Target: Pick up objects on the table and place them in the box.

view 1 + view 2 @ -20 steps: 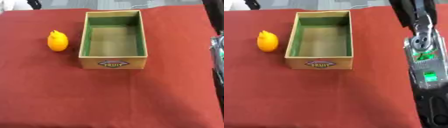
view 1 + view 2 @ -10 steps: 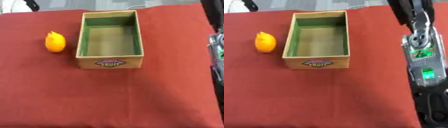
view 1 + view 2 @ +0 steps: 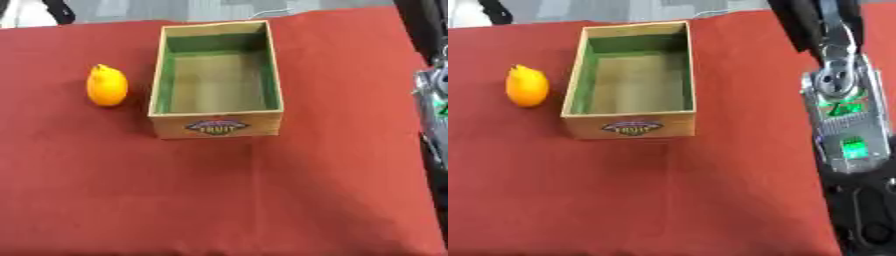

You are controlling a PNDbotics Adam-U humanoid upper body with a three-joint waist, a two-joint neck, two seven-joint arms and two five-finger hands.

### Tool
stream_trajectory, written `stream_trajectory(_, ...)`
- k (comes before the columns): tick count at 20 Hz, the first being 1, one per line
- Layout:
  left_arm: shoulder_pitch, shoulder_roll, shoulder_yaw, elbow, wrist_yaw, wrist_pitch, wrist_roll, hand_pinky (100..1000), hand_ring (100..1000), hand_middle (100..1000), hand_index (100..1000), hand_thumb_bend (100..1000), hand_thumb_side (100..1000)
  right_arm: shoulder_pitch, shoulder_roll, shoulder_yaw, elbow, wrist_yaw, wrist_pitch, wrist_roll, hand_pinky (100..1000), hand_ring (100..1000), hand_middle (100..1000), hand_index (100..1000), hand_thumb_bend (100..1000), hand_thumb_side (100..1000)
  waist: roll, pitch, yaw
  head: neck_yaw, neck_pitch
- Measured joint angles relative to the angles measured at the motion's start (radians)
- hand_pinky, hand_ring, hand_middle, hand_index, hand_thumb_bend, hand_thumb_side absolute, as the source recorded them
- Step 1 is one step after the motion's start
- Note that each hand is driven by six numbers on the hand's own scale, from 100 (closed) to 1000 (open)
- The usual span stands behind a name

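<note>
An orange-yellow fruit (image 3: 107,86) with a small pointed tip lies on the red tablecloth (image 3: 219,200), just left of the box. The cardboard box (image 3: 217,80) has green inner walls and a "FRUIT" label (image 3: 216,126) on its near side; nothing shows inside it. My right arm (image 3: 846,125) runs down the right edge of the right eye view, silver and black with green lights. Only my right hand shows.
The red cloth ends at a far edge (image 3: 105,24), with grey floor beyond. A dark object (image 3: 59,10) stands past the far left corner. My right arm hangs over the table's right side.
The whole picture has shifted slightly to the left, so the camera has moved. The fruit and the box keep their places relative to each other.
</note>
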Motion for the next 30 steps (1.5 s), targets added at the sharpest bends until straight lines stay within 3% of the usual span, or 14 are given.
stream_trajectory(5, -0.07, -0.042, -0.027, 0.114, -0.108, -0.032, -0.109, 714, 753, 783, 974, 696, 874, 0.0, -0.001, 0.003, 0.0, 0.0, 0.0, 0.002, 813, 841, 644, 860, 168, 1000, -0.005, -0.001, -0.004, 0.026, 0.001)
stream_trajectory(13, -0.147, -0.122, -0.055, 0.284, -0.27, -0.084, -0.186, 729, 779, 806, 988, 772, 761, 0.0, -0.001, 0.006, 0.0, 0.0, 0.003, 0.006, 813, 842, 644, 859, 177, 1000, -0.008, -0.001, -0.003, 0.037, -0.006)
stream_trajectory(18, -0.18, -0.159, -0.07, 0.378, -0.332, -0.123, -0.2, 730, 779, 803, 1000, 710, 681, 0.0, -0.001, 0.006, 0.0, 0.0, 0.003, 0.007, 813, 842, 643, 859, 179, 1000, -0.008, 0.003, -0.005, 0.038, -0.018)
stream_trajectory(30, -0.246, -0.26, -0.074, 0.533, -0.398, -0.155, -0.26, 731, 785, 830, 1000, 717, 682, 0.0, -0.001, 0.012, 0.0, -0.001, 0.004, 0.01, 814, 843, 641, 857, 182, 1000, -0.005, 0.01, -0.013, 0.048, -0.027)
